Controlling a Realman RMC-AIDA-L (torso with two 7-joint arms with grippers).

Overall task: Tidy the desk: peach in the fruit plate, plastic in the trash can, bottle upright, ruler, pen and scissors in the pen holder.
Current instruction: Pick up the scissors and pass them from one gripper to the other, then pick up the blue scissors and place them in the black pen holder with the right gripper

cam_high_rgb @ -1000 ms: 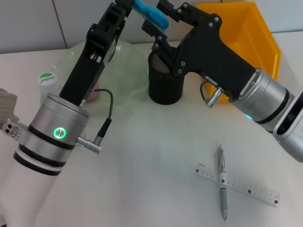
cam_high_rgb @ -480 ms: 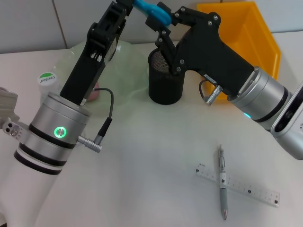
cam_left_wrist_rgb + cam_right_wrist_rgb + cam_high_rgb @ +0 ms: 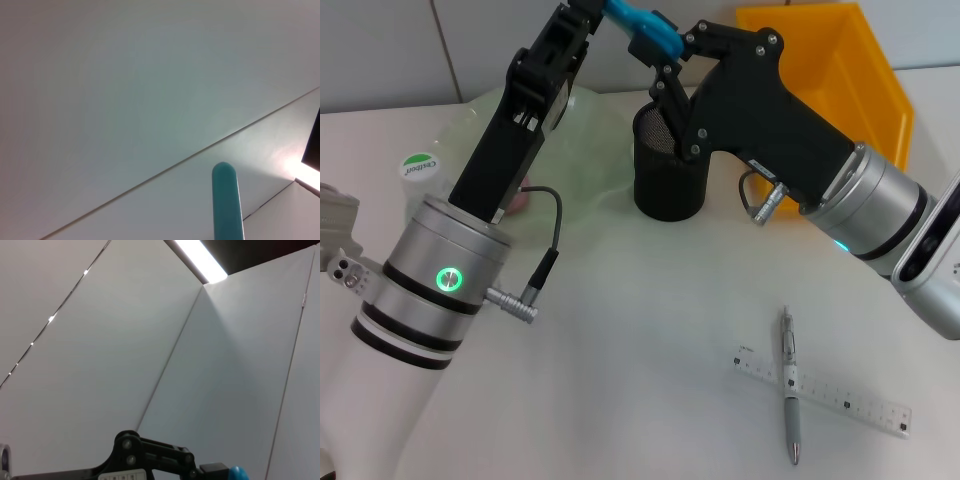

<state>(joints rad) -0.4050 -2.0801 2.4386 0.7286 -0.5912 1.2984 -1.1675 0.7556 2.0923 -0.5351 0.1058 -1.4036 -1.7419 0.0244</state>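
The blue-handled scissors (image 3: 648,28) hang high above the black mesh pen holder (image 3: 667,172). My left gripper (image 3: 588,12) reaches to the top edge of the head view and is shut on them; the teal handle (image 3: 225,200) also shows in the left wrist view. From the right, my right gripper (image 3: 665,55) has its fingers against the blue handle. The pen (image 3: 789,398) lies across the clear ruler (image 3: 825,398) at the front right. A pink peach (image 3: 521,196) peeks out behind my left arm on the pale green fruit plate (image 3: 592,150). The ruler is plastic.
A yellow trash can (image 3: 840,70) stands at the back right. A bottle (image 3: 418,167) with a green and white cap stands at the back left. My left arm's body covers much of the left side. The right wrist view shows the other gripper (image 3: 150,464) against a wall.
The right gripper stayed in place and its spread fingers drew together on the scissors' handle. The left arm stayed in place.
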